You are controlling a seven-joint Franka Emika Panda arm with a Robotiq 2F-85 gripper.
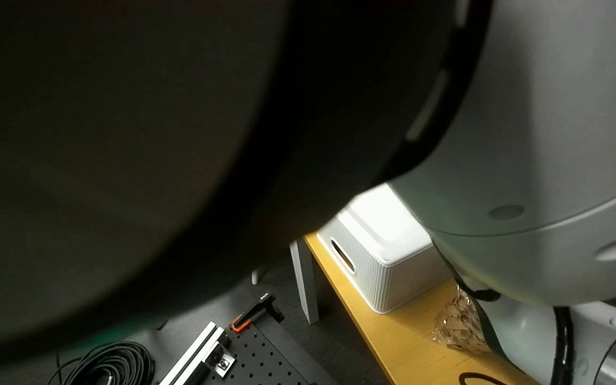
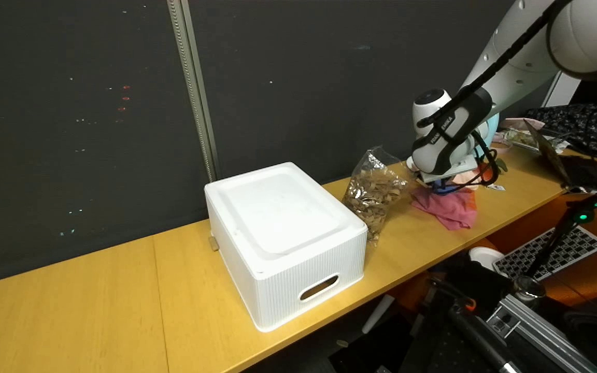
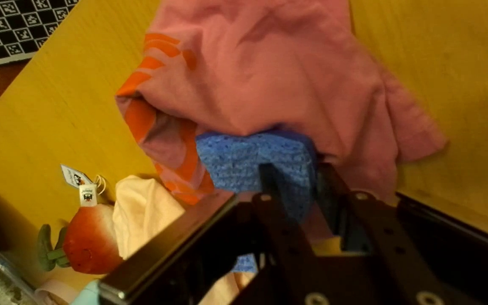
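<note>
- in an exterior view?
- pink cloth (image 2: 449, 211) on the table (image 2: 96, 311), far right.
- wrist view?
- blue spongy piece (image 3: 239, 159) against that cloth, right end within the gripper (image 3: 297, 176); can't tell if pinched. likely soft, light; hold there.

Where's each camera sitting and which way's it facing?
In an exterior view: close to the arm, looking down past its pale links at the white box; dark blurred shape at left.
In an exterior view: raised, looking down across the table toward a dark partition; arm at right.
Wrist view: on the wrist, looking down at pink cloth and blue sponge-like object; gripper at bottom.
Both exterior views share the white box, arm and plastic bag.
</note>
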